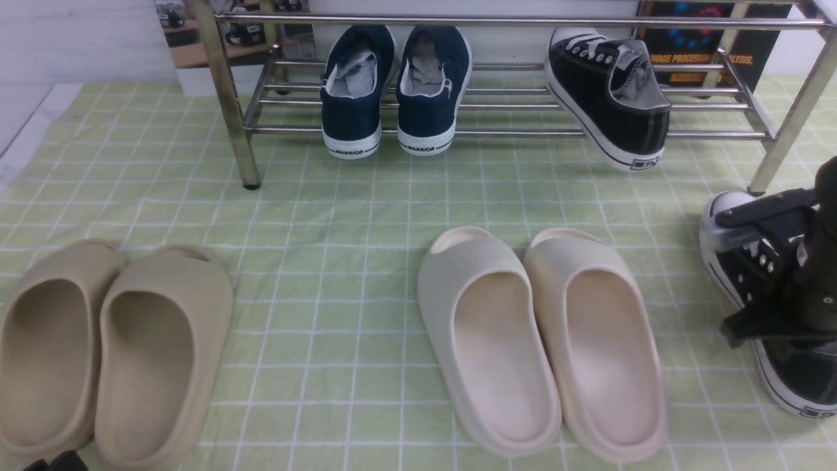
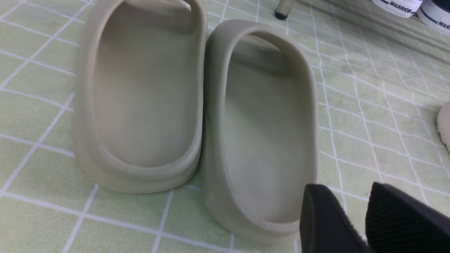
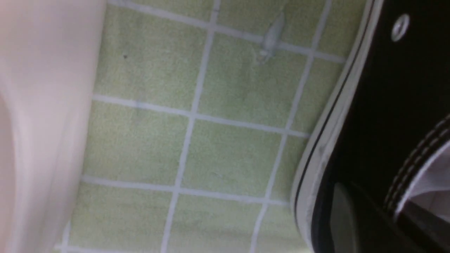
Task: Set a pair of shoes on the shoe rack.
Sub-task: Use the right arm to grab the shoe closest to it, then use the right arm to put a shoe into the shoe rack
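One black sneaker (image 1: pixel 614 111) lies tilted on the lower rails of the chrome shoe rack (image 1: pixel 523 21), at its right end, heel towards me. The other black sneaker (image 1: pixel 752 275) stands on the cloth at the far right, in front of the rack's right leg. My right gripper (image 1: pixel 765 320) is down on it. In the right wrist view this gripper (image 3: pixel 372 218) has one finger outside the sneaker's (image 3: pixel 386 105) side wall and one inside on the grey lining, shut on the wall. My left gripper (image 2: pixel 346 191) is open and empty, low beside the beige slides.
Navy WARRIOR sneakers (image 1: pixel 392 91) sit on the rack's left half. Cream slides (image 1: pixel 543 340) lie mid-table, just left of the gripped sneaker, and show in the right wrist view (image 3: pixel 35 105). Beige slides (image 1: pixel 104 347) lie front left, also in the left wrist view (image 2: pixel 197 105). The rack's right leg (image 1: pixel 785 131) stands close behind the right arm.
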Available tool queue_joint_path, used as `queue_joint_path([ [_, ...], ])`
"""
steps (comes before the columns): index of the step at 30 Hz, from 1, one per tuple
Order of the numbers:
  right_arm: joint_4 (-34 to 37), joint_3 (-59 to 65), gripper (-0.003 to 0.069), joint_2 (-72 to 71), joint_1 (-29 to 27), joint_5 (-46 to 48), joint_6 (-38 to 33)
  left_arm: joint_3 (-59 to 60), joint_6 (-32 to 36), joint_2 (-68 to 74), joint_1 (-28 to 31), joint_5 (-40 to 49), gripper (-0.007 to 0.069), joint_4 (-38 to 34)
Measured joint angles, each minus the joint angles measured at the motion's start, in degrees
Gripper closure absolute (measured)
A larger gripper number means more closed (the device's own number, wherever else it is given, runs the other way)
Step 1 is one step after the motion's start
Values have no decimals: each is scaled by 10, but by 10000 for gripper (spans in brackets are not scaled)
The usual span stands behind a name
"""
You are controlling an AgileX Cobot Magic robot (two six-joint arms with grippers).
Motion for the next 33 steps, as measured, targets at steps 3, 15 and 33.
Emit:
queue_joint_path([
  [3,11,-21,642,-37,0,40,-15,0,0,0,0,0,416,0],
  [15,7,-181,643,-31,0,69,-73,0,0,0,0,0,409,0],
  [33,-75,-448,643,221,0,36,-109,0,0,0,0,0,400,0],
])
